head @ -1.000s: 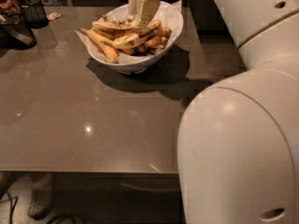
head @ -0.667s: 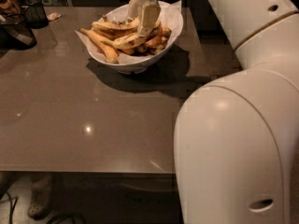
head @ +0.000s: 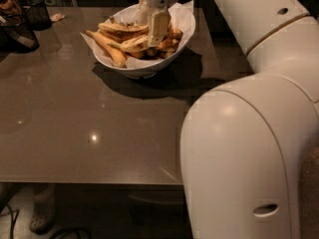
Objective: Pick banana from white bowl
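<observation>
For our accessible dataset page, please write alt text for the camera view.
A white robot hand reaches down into a paper-lined white bowl of bananas on a brown table. The robot's white arm fills the right side.

Gripper [head: 152, 28] over bananas [head: 122, 45] in bowl [head: 149, 69] on table [head: 99, 133]

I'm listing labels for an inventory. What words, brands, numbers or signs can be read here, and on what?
No text can be read anywhere.
The gripper, low over the bananas in the white bowl, shows no marking.
The small scrap beside the black mesh basket is too blurred to read, if it bears print at all.
</observation>
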Controlling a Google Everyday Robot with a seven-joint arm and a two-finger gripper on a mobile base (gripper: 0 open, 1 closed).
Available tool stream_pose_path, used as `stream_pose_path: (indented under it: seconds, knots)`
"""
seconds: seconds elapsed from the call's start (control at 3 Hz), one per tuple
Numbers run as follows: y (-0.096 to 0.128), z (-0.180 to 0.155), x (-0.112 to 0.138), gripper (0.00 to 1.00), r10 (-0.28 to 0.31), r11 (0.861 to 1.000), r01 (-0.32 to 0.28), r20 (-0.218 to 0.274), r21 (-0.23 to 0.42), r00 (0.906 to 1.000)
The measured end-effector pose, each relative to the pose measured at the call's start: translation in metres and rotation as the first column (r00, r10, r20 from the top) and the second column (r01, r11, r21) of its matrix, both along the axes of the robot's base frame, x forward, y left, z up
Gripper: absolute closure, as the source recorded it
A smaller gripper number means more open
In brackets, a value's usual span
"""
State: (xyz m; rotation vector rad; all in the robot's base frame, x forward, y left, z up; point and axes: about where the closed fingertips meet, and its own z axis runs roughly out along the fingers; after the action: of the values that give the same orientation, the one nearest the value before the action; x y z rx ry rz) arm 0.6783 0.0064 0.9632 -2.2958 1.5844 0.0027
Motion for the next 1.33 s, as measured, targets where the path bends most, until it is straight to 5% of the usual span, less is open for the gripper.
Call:
stream_pose_path:
  seconds: [1.0, 1.33]
  knots:
    - [-0.005, -0.013, 0.006, 0.29, -0.010, 1.000, 0.010, -0.028, -0.002, 0.9996]
    - [-0.005, -0.018, 0.008, 0.40, -0.010, 1.000, 0.010, -0.039, 0.005, 0.9992]
